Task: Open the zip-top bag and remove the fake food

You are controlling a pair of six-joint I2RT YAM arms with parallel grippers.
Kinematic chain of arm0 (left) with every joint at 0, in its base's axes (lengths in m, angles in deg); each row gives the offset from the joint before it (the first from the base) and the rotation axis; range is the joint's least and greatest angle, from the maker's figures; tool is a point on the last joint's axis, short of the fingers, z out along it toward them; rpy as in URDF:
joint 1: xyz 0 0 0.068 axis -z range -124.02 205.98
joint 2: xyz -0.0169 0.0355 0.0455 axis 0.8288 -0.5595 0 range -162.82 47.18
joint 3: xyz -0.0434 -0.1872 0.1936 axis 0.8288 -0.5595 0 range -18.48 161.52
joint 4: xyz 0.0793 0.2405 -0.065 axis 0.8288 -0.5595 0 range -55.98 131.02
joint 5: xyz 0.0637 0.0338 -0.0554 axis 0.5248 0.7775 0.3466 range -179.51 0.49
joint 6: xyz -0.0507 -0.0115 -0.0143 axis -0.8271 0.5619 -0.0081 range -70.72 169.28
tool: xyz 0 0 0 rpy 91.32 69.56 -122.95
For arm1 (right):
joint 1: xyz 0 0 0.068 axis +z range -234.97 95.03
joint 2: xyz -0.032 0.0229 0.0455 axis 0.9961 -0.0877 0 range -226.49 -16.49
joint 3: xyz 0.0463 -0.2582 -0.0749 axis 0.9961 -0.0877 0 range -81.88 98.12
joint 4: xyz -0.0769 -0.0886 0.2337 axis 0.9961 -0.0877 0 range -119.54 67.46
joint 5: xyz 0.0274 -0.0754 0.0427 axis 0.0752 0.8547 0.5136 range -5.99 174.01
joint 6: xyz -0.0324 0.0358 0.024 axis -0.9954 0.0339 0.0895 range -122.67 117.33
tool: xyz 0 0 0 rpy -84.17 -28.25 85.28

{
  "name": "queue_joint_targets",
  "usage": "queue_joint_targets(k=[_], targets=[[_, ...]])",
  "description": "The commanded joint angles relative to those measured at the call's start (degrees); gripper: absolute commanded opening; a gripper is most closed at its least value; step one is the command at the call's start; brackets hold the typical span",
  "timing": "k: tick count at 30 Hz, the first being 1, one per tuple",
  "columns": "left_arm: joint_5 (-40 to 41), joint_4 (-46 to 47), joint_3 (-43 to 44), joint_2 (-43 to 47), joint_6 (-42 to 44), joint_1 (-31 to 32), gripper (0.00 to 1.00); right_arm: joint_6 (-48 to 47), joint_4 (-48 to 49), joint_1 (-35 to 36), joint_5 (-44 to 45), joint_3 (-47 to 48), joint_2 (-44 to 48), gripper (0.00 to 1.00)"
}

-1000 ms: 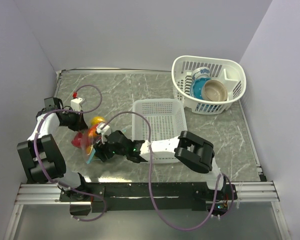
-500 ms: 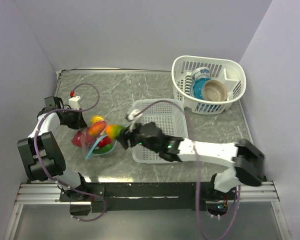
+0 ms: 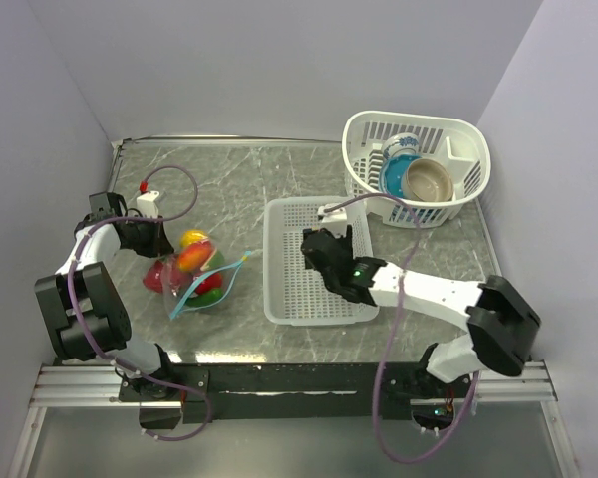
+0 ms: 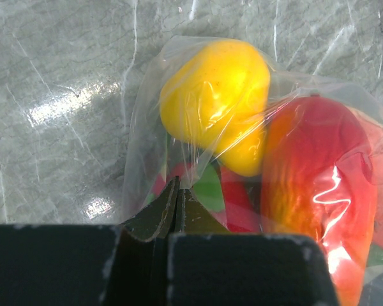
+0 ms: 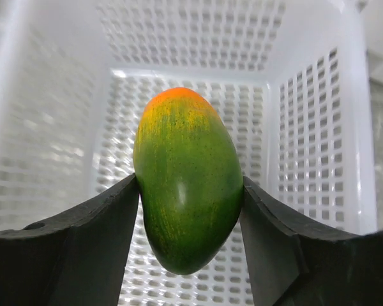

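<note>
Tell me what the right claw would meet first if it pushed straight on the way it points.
The white slotted basket: the right claw, shut on the green mango, points into its mesh inside. Whether floor or wall is unclear.

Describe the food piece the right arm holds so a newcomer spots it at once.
Start at the square white basket mid-table, left of the oval basket. Above it, the right fingers pinch an egg-shaped mango. It alone is outside the bag at the left, and its body is dark green with an orange-yellow tip.
</note>
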Motion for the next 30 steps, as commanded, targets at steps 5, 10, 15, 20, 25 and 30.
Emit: queue_joint_targets(k=[5, 10, 15, 20, 25, 30], targets=[[0.15, -3.22, 0.02, 2.23, 1.53, 0.64, 0.01, -1.1, -2.33, 0.62, 2.97, 9.1, -0.16, 0.8], [-1.25, -4.18, 0.37, 2.58, 1.62, 0.55, 0.01, -4.59, -4.09, 3.08, 5.07, 13.24, -1.3, 0.89], [-1.96, -3.92, 0.29, 1.62, 1.44, 0.64, 0.01, -17.27, 9.96, 13.26, -10.0, 8.85, 2.92, 0.8], [-0.64, -1.56, -1.21, 0.74, 1.01, 0.55, 0.01, -17.37, 14.97, 15.48, -21.37, 7.27, -0.76, 0.4], [-0.99, -1.55, -1.47, 0.73, 0.39, 1.34, 0.01, -16.13, 17.53, 16.27, -26.47, 10.86, -9.1, 0.31], [-0.91, -1.99, -1.39, 1.97, -0.31, 2.92, 0.01, -15.43, 18.85, 16.45, -29.72, 15.69, -15.44, 0.32]])
